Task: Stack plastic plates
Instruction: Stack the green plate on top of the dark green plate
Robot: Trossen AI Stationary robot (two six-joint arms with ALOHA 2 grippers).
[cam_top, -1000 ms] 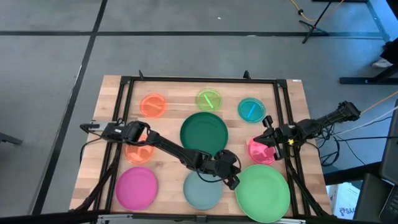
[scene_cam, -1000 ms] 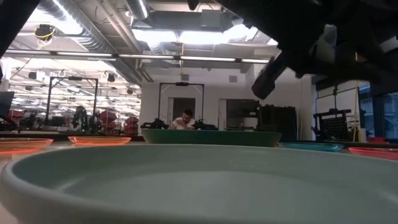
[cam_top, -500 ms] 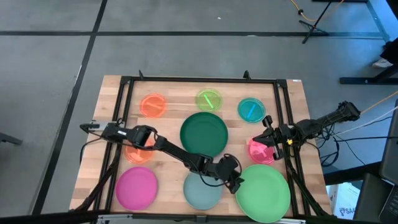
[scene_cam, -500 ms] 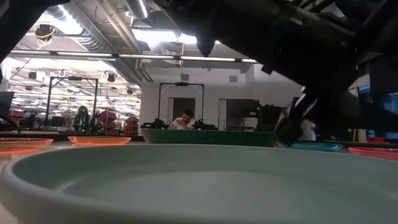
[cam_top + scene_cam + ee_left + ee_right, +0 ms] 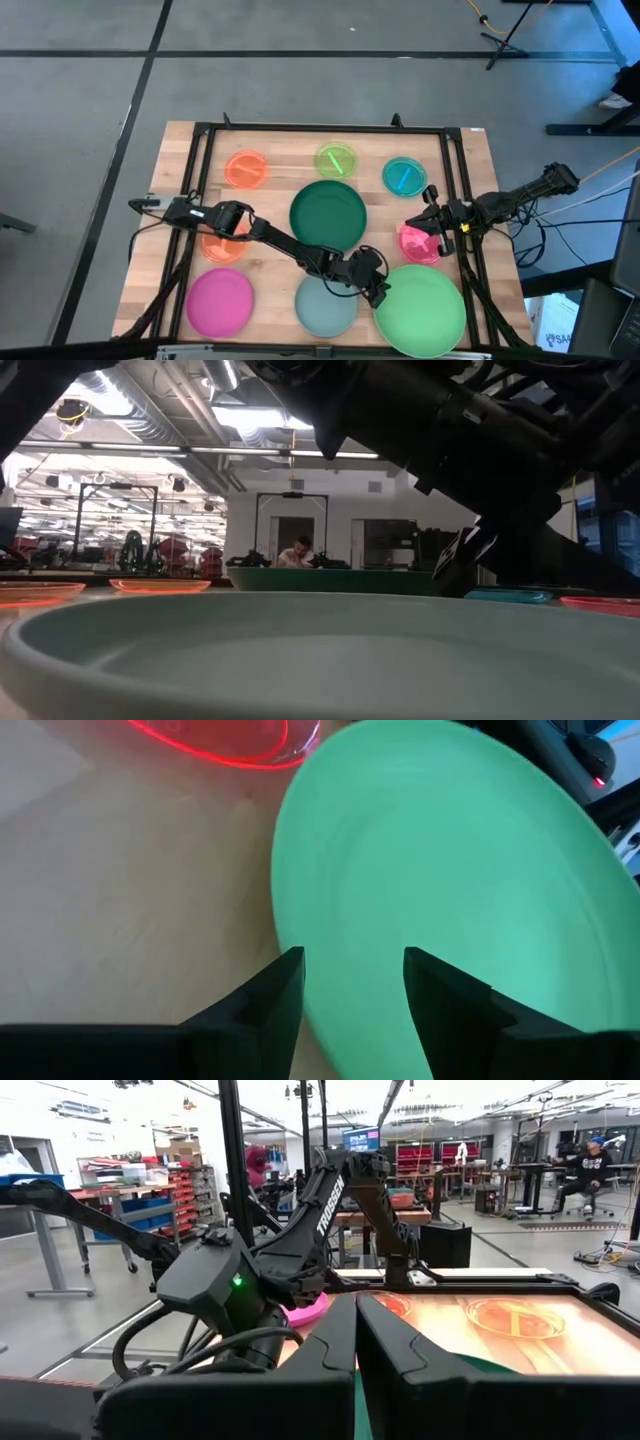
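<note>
Plastic plates lie flat on the wooden table. The large light green plate (image 5: 425, 312) is at the near right, and my left gripper (image 5: 380, 295) stands open over its left rim (image 5: 285, 920), low above the table. One finger (image 5: 285, 975) is at the rim and the other (image 5: 425, 975) is over the plate's inside. The red-pink plate (image 5: 420, 245) lies just beyond it at the right. My right gripper (image 5: 428, 222) is shut, with nothing between its fingers (image 5: 355, 1310), above that plate's far edge. My left gripper comes at the light green plate's left rim (image 5: 290, 1010) slanting down from the table's left, fingers apart. Whether a finger touches the rim, I cannot tell. The plate lies flat on the table.
The dark green plate (image 5: 328, 214) is mid-table, the pale blue-grey one (image 5: 326, 305) and the magenta one (image 5: 219, 302) are near the front. Small orange (image 5: 246, 169), lime (image 5: 336, 160) and teal (image 5: 403, 176) plates line the far side. Another orange plate (image 5: 222, 243) lies under my left arm.
My left gripper has gone down and a little toward the table's right, nearer the light green plate's left rim. The light green plate has shifted slightly to the left; the other plates lie where they were.
</note>
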